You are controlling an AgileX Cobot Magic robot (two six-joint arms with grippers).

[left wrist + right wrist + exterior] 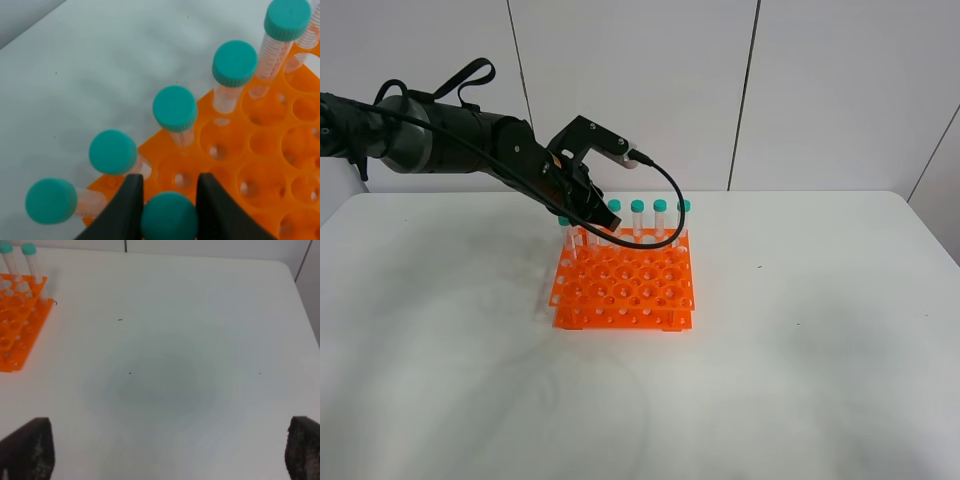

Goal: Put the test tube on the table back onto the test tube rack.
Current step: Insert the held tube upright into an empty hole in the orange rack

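My left gripper is shut on the teal cap of a test tube, right over the orange test tube rack. The tube's body is hidden beneath its cap, so I cannot tell whether its tip sits in a hole. Beside it, several other teal-capped tubes stand in the rack's edge row. From above, the left gripper hangs over the back-left corner of the rack on the white table. My right gripper is open over bare tabletop, holding nothing.
The rack lies well off to one side of the right gripper, with two tubes showing in it. A black cable loops from the left wrist over the rack's back row. A white panelled wall stands behind the table.
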